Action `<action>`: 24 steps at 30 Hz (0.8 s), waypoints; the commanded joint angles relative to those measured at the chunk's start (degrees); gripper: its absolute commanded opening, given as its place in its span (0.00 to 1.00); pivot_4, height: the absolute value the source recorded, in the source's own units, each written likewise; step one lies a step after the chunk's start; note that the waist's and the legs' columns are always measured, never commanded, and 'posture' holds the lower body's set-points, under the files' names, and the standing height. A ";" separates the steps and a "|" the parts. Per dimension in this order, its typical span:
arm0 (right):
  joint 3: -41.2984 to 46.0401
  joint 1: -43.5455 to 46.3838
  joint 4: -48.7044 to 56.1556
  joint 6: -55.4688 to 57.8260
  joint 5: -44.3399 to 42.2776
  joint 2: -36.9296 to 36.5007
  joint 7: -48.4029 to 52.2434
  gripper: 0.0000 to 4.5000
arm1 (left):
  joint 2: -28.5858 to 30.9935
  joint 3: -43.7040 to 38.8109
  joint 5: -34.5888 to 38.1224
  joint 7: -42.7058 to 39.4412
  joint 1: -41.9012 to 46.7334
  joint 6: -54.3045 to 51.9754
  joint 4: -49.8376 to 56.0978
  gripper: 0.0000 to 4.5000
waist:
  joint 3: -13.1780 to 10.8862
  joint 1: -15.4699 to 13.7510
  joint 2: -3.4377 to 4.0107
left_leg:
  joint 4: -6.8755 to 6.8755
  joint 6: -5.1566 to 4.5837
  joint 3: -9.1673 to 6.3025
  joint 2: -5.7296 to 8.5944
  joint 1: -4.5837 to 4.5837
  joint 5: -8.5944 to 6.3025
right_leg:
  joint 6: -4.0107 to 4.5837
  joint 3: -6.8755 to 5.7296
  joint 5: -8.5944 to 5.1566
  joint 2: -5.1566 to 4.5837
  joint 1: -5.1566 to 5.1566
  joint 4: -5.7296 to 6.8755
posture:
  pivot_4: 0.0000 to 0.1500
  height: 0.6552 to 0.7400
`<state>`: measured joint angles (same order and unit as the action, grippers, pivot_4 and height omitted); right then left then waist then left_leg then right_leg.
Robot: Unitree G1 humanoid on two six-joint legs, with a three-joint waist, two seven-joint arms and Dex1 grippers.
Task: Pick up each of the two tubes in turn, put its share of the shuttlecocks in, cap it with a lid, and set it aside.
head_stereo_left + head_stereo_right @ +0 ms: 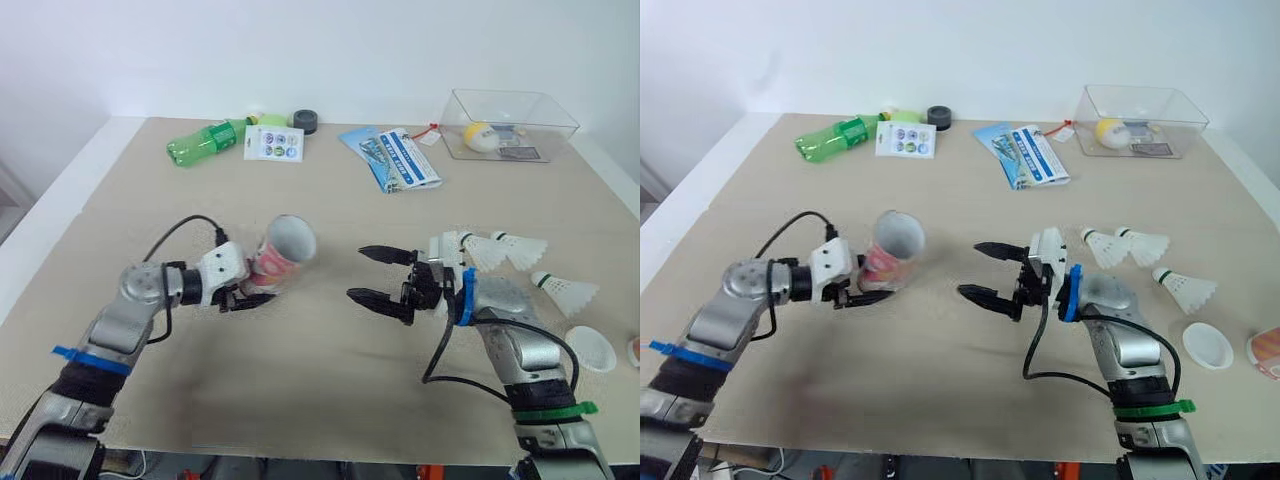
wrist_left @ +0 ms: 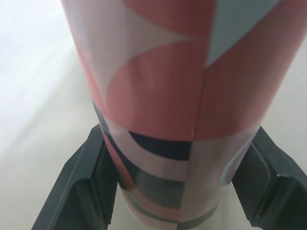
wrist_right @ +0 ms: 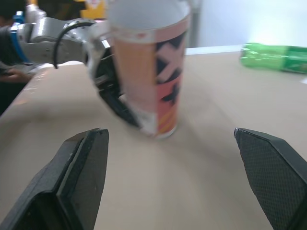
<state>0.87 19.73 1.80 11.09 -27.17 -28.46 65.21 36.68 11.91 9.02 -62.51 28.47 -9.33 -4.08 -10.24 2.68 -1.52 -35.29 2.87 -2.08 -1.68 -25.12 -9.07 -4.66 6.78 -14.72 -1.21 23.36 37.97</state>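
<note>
A pink, white and dark patterned tube (image 1: 278, 256) stands roughly upright left of centre, with its open mouth up. My left gripper (image 1: 258, 288) is shut on its lower part, and the fingers (image 2: 81, 187) press both sides of the tube (image 2: 182, 96). Whether its base touches the table I cannot tell. My right gripper (image 1: 357, 272) is open and empty, a short way right of the tube (image 3: 148, 72) and pointing at it. Three white shuttlecocks (image 1: 520, 248) lie behind and right of the right wrist. A white lid (image 1: 590, 348) lies near the right edge, with a pinkish object (image 1: 1265, 352) beside it.
Along the back of the table lie a green bottle (image 1: 205, 142), a white card (image 1: 273, 142), a black tape roll (image 1: 305, 121) and a blue brochure (image 1: 395, 158). A clear box (image 1: 510, 125) holding a yellow ball stands back right.
</note>
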 commanded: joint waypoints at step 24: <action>21.11 -16.39 12.86 9.31 -10.93 -8.97 -12.71 1.00 | -5.40 12.45 -8.19 -15.13 17.40 -3.56 -9.39 0.60 | -0.04 -0.34 -0.03 | -0.23 -0.13 -0.20 0.16 -0.01 0.06 | 0.09 -0.02 -0.05 -0.10 -0.23 0.03 | 1.00 1.00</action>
<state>17.82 3.76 12.34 19.20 -35.71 -36.16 53.51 31.97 22.93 2.08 -78.18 46.47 -11.80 -14.89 -10.28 2.34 -1.55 -35.54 2.74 -2.27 -1.51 -25.12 -9.00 -4.59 6.76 -14.77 -1.32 23.11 38.00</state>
